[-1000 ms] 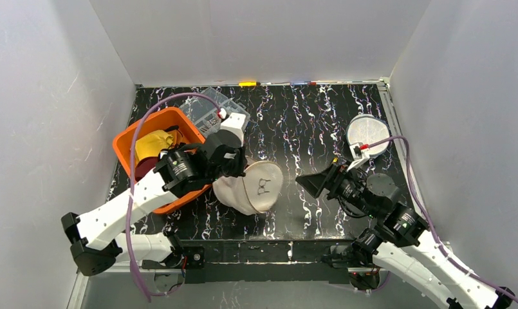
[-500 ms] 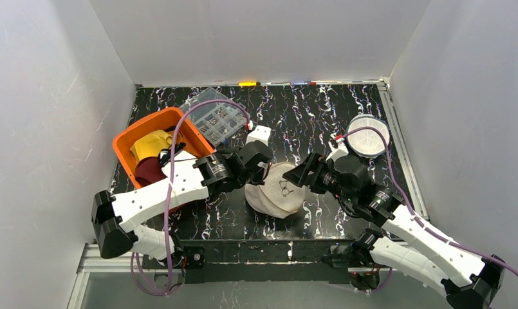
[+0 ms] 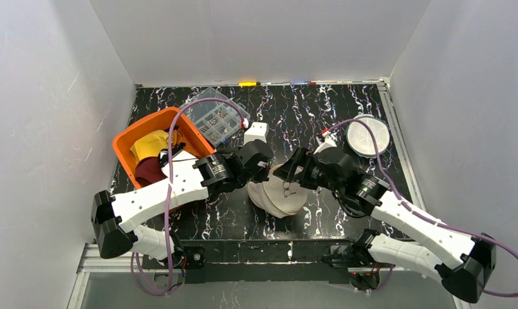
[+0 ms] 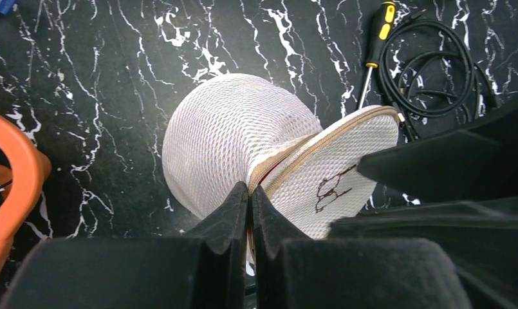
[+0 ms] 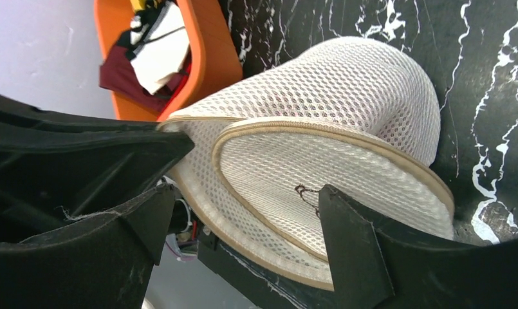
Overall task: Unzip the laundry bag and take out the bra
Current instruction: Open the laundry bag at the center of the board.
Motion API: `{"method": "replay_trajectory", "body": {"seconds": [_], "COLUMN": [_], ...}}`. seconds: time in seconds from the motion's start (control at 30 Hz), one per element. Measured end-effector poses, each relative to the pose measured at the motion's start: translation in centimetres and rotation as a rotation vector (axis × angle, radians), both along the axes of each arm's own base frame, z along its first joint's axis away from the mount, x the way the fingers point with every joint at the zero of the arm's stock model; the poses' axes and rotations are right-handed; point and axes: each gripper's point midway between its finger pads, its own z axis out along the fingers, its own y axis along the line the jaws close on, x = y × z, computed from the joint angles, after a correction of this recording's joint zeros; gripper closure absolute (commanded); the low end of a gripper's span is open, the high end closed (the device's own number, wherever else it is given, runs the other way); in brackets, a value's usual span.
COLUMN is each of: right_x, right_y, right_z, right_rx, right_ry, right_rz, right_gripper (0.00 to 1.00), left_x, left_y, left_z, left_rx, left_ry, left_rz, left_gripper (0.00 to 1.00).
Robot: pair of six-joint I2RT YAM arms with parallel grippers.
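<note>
The laundry bag (image 3: 278,196) is a white mesh dome with tan zipper trim and a small dark bra drawing on its flat face, lying mid-table. My left gripper (image 3: 264,170) is shut on its zipper edge; in the left wrist view the fingertips (image 4: 250,190) pinch the trim where the bag (image 4: 224,129) folds. My right gripper (image 3: 295,174) is open at the bag's right side. In the right wrist view its jaws (image 5: 243,212) stand wide around the rim of the flat face of the bag (image 5: 333,96). The bra drawing is in view.
An orange bin (image 3: 147,122) holding yellow and maroon clothes stands at the left, also in the right wrist view (image 5: 208,45). A clear parts box (image 3: 211,119) lies behind it. A round white mesh disc (image 3: 368,135) lies at right. A yellow-handled screwdriver (image 4: 375,38) and a coiled black cable (image 4: 430,77) lie beyond the bag.
My left gripper carried the bag right, from beside the bin to mid-table. My right arm swung left and its open jaws now bracket the bag's face.
</note>
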Motion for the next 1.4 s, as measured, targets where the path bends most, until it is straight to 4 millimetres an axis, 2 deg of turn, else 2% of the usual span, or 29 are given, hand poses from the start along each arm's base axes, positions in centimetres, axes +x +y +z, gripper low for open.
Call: {"method": "replay_trajectory", "body": {"seconds": [0.23, 0.5, 0.6, 0.83, 0.9, 1.0, 1.03, 1.17, 1.2, 1.23, 1.4], "right_x": [0.5, 1.4, 1.8, 2.4, 2.2, 1.8, 1.6, 0.8, 0.6, 0.4, -0.6], "right_y": [0.8, 0.9, 1.0, 1.8, 1.9, 2.3, 2.3, 1.7, 1.4, 0.9, -1.6], "right_z": [-2.4, -2.3, -2.4, -4.3, -4.4, -3.9, -3.7, -2.7, -2.4, -2.0, -0.6], "right_rx": [-0.067, -0.058, -0.062, -0.12, -0.127, -0.128, -0.13, -0.136, -0.139, -0.14, -0.147], "right_ry": [0.045, 0.035, 0.032, 0.058, 0.054, 0.038, 0.031, 0.003, -0.004, -0.012, -0.047], "right_rz": [-0.008, -0.071, -0.09, -0.096, -0.086, -0.07, -0.064, -0.046, -0.044, -0.044, -0.062], "right_gripper": [0.13, 0.11, 0.13, 0.41, 0.49, 0.55, 0.6, 0.9, 0.95, 0.98, 0.99], "left_x": [-0.3, -0.7, -0.8, -1.1, -1.2, -1.3, -1.3, -1.2, -1.2, -1.2, -1.2], "left_y": [-0.8, -1.2, -1.4, -1.6, -1.6, -1.4, -1.2, -0.3, -0.1, 0.2, 1.1], "left_z": [0.3, 0.4, 0.5, 0.5, 0.5, 0.5, 0.5, 0.5, 0.5, 0.5, 0.9], "left_rx": [-0.052, -0.09, -0.1, -0.115, -0.115, -0.113, -0.112, -0.099, -0.096, -0.095, -0.097], "left_ry": [0.007, 0.015, 0.016, 0.022, 0.021, 0.017, 0.013, -0.004, -0.007, -0.012, -0.034], "left_rz": [-0.007, -0.016, -0.022, -0.031, -0.032, -0.029, -0.026, -0.006, -0.002, 0.002, 0.018], "left_gripper": [1.0, 1.0, 1.0, 1.0, 1.0, 1.0, 1.0, 1.0, 1.0, 1.0, 1.0]}}
